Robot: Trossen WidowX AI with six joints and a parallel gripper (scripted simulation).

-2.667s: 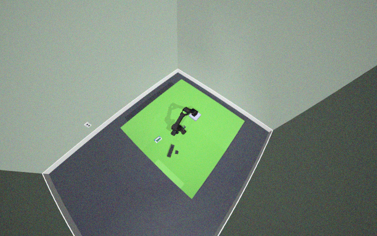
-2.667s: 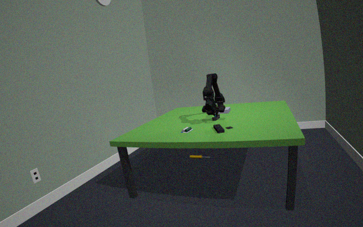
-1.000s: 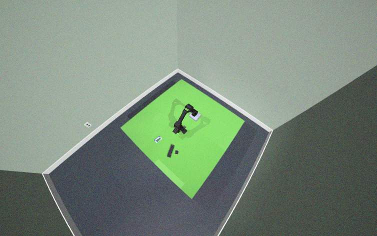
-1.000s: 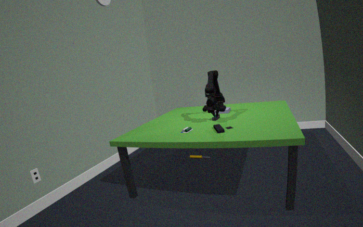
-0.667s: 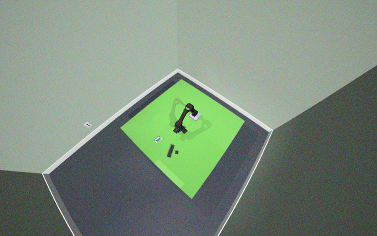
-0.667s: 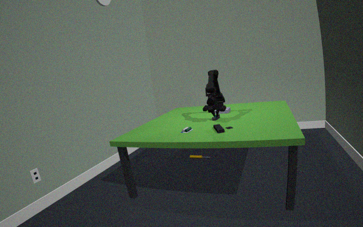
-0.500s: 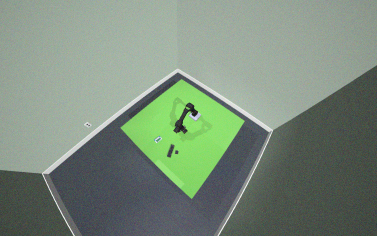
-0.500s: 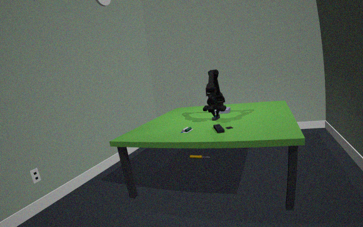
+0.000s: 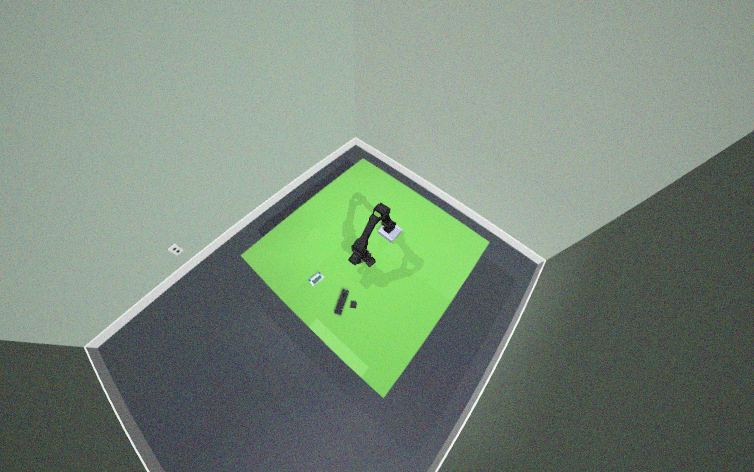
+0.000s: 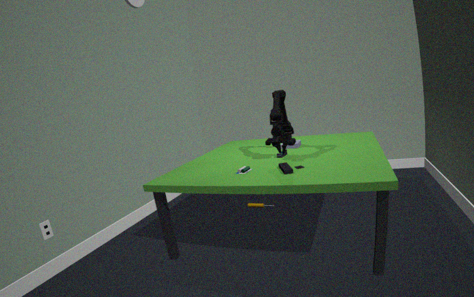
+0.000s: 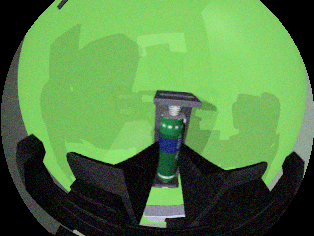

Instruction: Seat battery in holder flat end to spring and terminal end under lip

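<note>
The green battery (image 11: 170, 145) with a blue band lies lengthwise in the grey holder (image 11: 178, 98) in the wrist view. The spring (image 11: 174, 109) shows short between the battery's far end and the holder's tall end wall. The battery's near end is close to the holder's near end. My gripper (image 11: 170, 150) (image 10: 281, 152) is shut on the battery, one finger on each side, low over the table (image 10: 336, 168). The fingers hide the middle of the holder's sides. The lip is not clearly visible, and I cannot tell whether the battery lies fully flat.
A white tray with a green cylinder (image 10: 246, 168) (image 9: 316, 278) lies toward the table's near left. A black block (image 10: 285, 168) (image 9: 341, 301) and a small dark square (image 10: 299, 167) (image 9: 353, 304) lie right of it. A pale block (image 9: 390, 234) is beneath the arm's base.
</note>
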